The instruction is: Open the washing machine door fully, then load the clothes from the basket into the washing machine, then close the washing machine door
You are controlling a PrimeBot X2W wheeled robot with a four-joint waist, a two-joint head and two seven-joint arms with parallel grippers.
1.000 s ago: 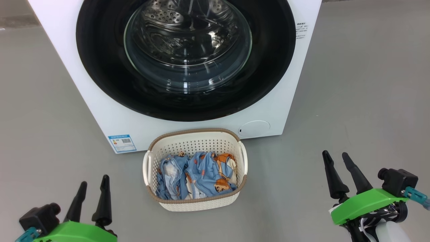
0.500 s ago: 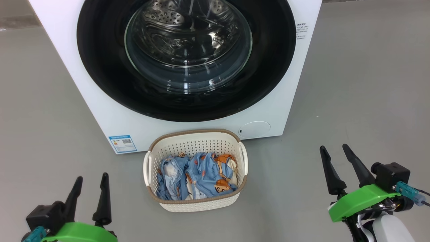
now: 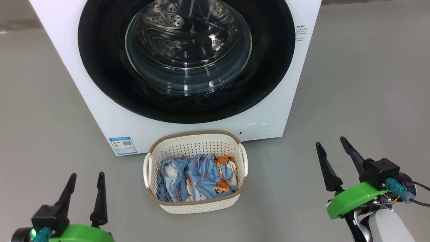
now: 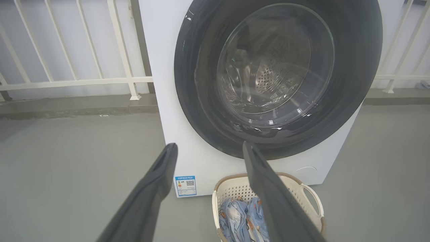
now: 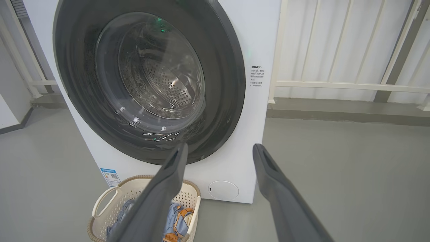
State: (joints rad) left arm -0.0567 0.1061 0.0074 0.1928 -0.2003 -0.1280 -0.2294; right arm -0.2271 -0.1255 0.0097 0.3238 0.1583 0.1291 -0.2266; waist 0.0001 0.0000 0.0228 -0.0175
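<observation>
While the one washing machine door (image 3: 100,60) sits closed on the washing machine (image 3: 134,131), one basket (image 3: 198,205) stands just before it on the grey floor (image 3: 352,84), holding heaped clothes (image 3: 201,178); garment count unclear. Two grippers flank the basket: left gripper (image 3: 86,174), right gripper (image 3: 330,141), both spread wide, empty.

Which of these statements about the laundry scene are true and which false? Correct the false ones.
1. The washing machine door is shut. True.
2. The clothes lie inside the washing machine. False: they lie in the basket.
3. The basket stands on the floor before the washing machine. True.
4. The left gripper holds a garment. False: it is open and empty.
5. The right gripper touches the door. False: it is open, clear of the door.
</observation>
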